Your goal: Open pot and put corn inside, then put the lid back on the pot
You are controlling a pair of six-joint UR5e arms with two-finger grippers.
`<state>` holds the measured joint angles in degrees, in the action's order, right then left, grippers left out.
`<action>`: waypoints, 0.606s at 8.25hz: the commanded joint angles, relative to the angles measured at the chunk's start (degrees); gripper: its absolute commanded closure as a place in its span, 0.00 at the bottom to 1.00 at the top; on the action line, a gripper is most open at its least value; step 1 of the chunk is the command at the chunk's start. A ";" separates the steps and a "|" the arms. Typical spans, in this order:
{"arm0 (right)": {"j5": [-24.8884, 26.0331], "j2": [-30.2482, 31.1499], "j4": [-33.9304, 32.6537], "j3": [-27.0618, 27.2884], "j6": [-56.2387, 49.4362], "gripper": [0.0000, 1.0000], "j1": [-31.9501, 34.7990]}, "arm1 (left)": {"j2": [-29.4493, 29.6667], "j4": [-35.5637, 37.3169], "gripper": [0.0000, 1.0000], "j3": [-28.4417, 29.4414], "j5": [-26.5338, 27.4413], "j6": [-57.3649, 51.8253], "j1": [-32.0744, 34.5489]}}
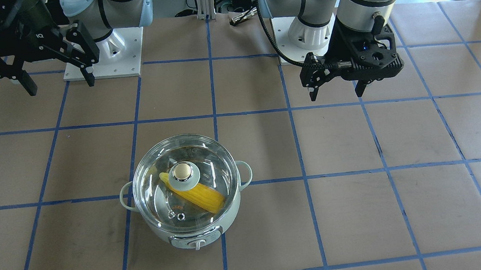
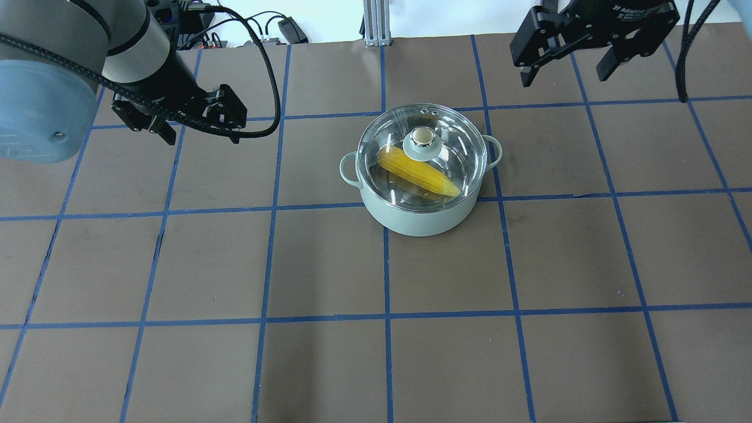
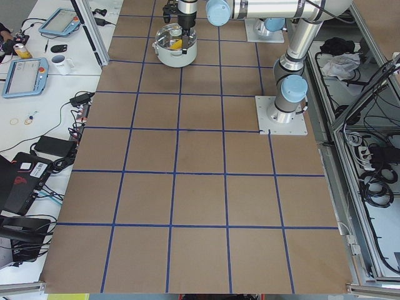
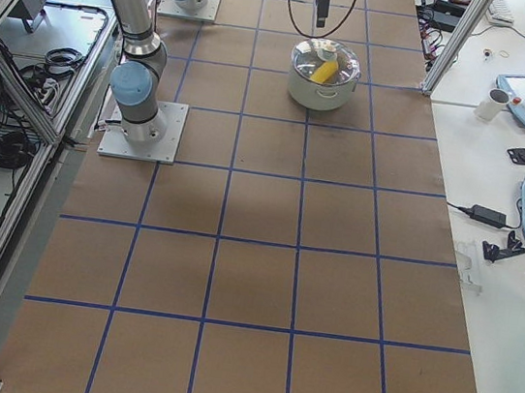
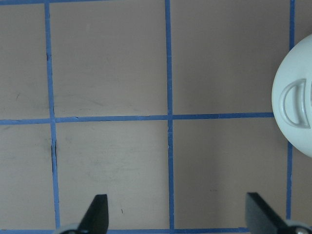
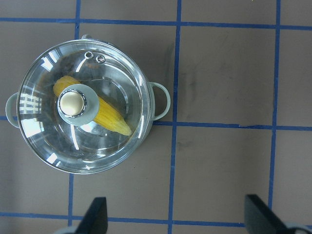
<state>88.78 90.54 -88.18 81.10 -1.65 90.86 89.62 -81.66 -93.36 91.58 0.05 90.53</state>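
Observation:
The pale mint pot (image 1: 190, 236) stands on the table with the clear glass lid (image 1: 156, 178) seated on it. The yellow corn (image 1: 206, 196) lies inside, seen through the glass under the cream knob (image 1: 182, 172). The overhead view shows the pot (image 2: 420, 220), lid (image 2: 449, 150) and corn (image 2: 424, 177). My left gripper (image 2: 201, 136) is open and empty, well to the left of the pot; it also shows in the front view (image 1: 336, 92). My right gripper (image 2: 565, 76) is open and empty, beyond the pot to the right, and shows in the front view (image 1: 60, 83).
The brown table (image 2: 329, 264) has a blue tape grid. The arm base plates (image 1: 105, 55) sit at the robot's side. The left wrist view shows one pot handle (image 5: 297, 103) at its right edge. The right wrist view looks down on the lidded pot (image 6: 146, 109).

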 commanded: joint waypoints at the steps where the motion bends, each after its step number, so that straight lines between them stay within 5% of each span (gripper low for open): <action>1: 0.34 -0.36 -0.94 -0.06 1.04 0.00 0.99 | 0.21 0.10 0.00 -0.15 0.00 0.04 0.00; 5: -0.01 -0.28 -0.94 0.03 0.68 0.00 0.90 | 0.30 0.19 0.00 -0.15 -0.09 0.12 0.00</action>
<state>88.85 90.23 -89.05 81.11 -0.87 91.77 90.01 -81.50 -93.51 91.56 0.13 90.53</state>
